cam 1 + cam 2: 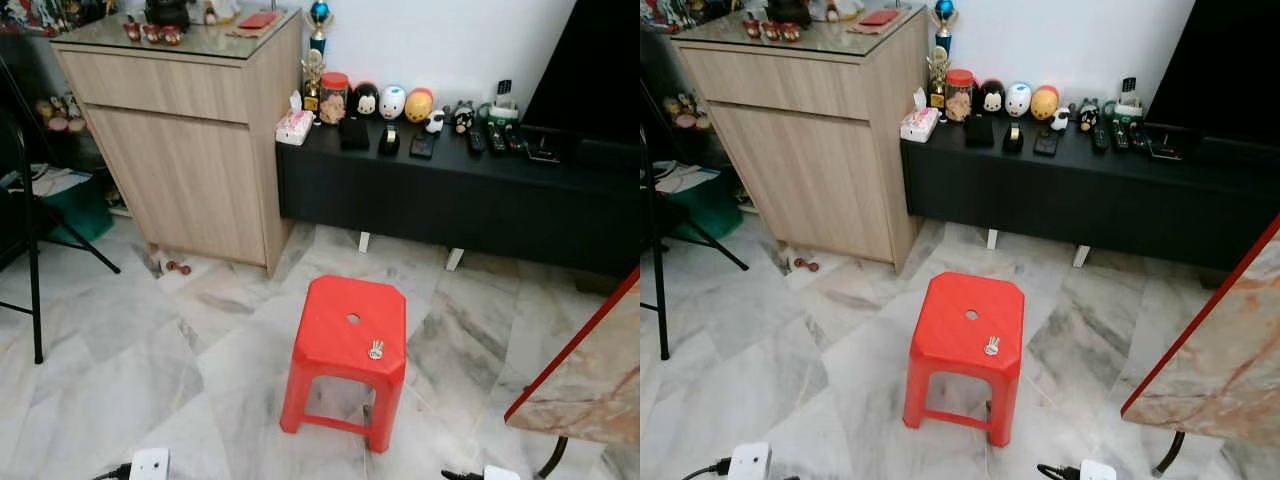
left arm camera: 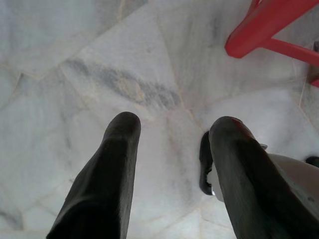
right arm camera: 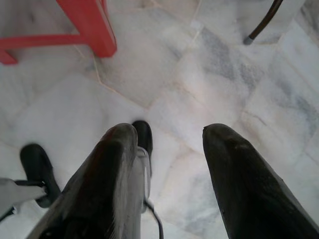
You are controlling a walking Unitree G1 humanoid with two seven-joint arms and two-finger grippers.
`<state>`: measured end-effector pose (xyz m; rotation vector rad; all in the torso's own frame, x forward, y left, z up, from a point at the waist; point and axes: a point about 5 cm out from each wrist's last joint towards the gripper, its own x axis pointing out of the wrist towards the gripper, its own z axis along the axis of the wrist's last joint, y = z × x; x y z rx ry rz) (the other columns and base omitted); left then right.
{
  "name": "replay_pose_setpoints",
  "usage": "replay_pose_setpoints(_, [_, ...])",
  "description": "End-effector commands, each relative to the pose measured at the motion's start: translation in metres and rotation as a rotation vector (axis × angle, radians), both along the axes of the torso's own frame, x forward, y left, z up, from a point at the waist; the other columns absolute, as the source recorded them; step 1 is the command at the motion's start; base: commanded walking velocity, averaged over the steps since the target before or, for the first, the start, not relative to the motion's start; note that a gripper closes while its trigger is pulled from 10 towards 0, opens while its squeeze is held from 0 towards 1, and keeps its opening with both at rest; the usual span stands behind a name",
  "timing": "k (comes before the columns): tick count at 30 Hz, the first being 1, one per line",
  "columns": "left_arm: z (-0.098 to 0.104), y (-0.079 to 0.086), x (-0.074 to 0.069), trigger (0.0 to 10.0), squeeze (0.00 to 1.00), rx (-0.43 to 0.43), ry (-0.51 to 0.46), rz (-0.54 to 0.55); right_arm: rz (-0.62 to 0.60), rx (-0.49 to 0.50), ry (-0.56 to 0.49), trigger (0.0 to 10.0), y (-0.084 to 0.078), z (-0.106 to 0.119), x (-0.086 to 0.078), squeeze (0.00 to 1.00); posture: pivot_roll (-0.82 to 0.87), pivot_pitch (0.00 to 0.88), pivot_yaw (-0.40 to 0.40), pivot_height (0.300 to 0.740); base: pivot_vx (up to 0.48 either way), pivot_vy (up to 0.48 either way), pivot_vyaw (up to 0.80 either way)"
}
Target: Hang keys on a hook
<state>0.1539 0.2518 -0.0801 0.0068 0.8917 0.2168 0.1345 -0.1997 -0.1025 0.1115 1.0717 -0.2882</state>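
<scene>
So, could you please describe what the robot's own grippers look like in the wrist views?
The left gripper has two long black fingers, smooth, rounded at the tips and slightly glossy, widening toward the camera. The right gripper looks the same: two thick black fingers with blunt rounded ends and a dull sheen. No markings or cables can be made out on the fingers themselves.

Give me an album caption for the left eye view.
Keys rest on a red stool on the marble floor, facing a wooden cabinet.

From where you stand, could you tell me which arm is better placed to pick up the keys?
Probably right: the keys lie near the red stool's right front corner. Both grippers hang open over the floor, left and right.
</scene>
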Motion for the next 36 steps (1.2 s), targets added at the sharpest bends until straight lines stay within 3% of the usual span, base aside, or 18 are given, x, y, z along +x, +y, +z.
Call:
replay_pose_setpoints(1, [-0.002,-0.004,-0.002,10.0,0.0,-0.013,0.017,-0.001,-0.024,-0.006,-0.007,10.0,-0.005,0.0,-0.001,0.0,0.11,0.022,-0.04,0.74,0.0,0.296,0.0])
replay_pose_setpoints(19, [-0.002,-0.004,-0.001,10.0,0.0,0.001,0.018,-0.029,-0.039,-0.003,-0.067,10.0,-0.005,0.003,0.002,0.0,0.11,0.024,-0.04,0.74,0.0,0.228,0.0])
replay_pose_setpoints(26, [-0.002,-0.004,-0.001,10.0,0.0,0.002,0.016,-0.023,-0.08,0.02,-0.174,10.0,-0.005,0.007,0.007,0.0,0.11,0.023,-0.044,0.74,0.0,0.0,0.0])
replay_pose_setpoints(35, [-0.001,-0.003,-0.001,10.0,0.0,0.006,0.013,-0.024,-0.132,0.041,-0.398,10.0,-0.006,0.019,0.018,0.0,0.1,0.025,-0.04,0.74,0.0,0.0,0.0])
replay_pose_setpoints(36, [-0.001,-0.002,-0.001,10.0,0.0,0.006,0.013,-0.024,-0.11,-0.009,-0.554,10.0,-0.015,0.046,0.062,0.0,0.1,0.025,-0.04,0.74,0.0,0.0,0.0])
